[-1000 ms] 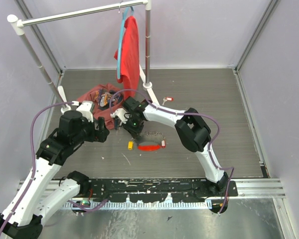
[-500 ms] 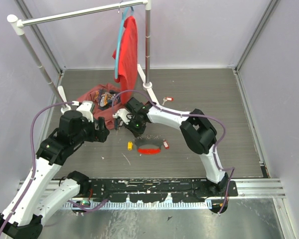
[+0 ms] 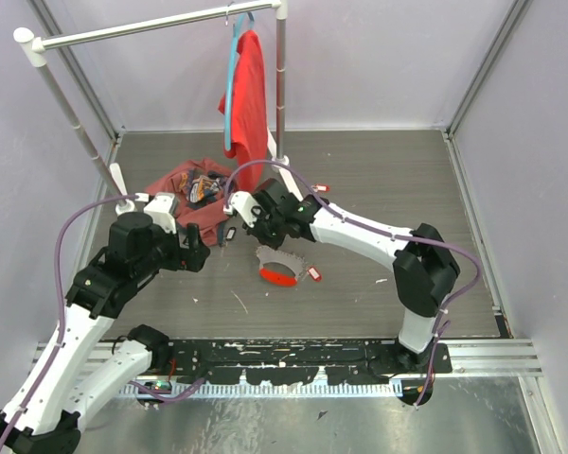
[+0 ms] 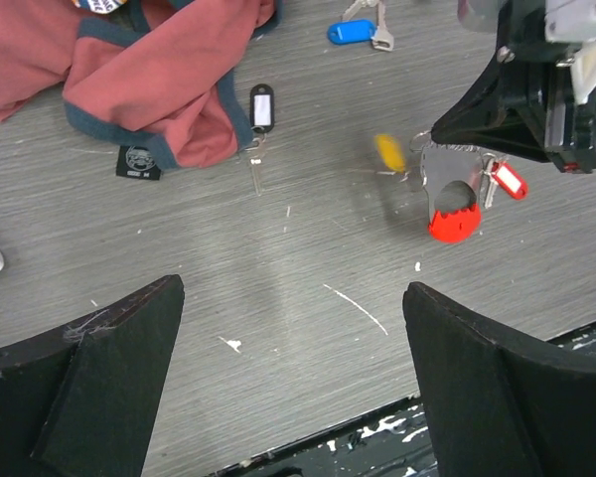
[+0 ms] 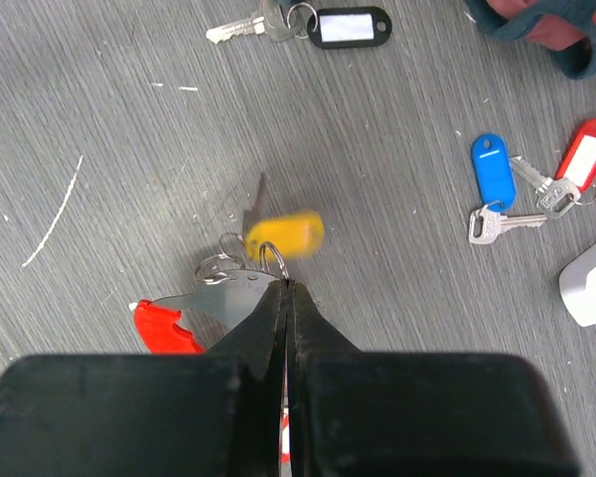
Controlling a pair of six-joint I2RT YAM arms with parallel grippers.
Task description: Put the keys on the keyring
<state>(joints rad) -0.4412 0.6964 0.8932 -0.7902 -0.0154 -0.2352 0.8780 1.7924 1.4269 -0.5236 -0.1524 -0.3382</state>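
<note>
My right gripper (image 5: 285, 286) is shut on a thin ring of the keyring (image 5: 223, 288) and holds it just above the table. From the keyring hang a flat silver plate with a red end (image 5: 164, 328) and a blurred, swinging yellow tag (image 5: 283, 232). In the top view the right gripper (image 3: 270, 235) is mid-table with the red tag (image 3: 279, 274) below it. The left wrist view shows the keyring (image 4: 452, 209) too. Loose keys lie around: a black-tagged key (image 5: 343, 27), a blue-tagged key (image 5: 492, 174) and a red-tagged key (image 5: 584, 151). My left gripper (image 4: 288, 397) is open and empty.
A crumpled red cloth (image 3: 185, 184) lies at the back left, next to the black-tagged key (image 4: 261, 107). A clothes rack with a red shirt on a blue hanger (image 3: 246, 95) stands behind, its white base (image 3: 284, 165) near the right arm.
My right gripper has lifted the keyring and drawn it back and to the right. The yellow tag has left the table and swings. The left arm has barely moved.
</note>
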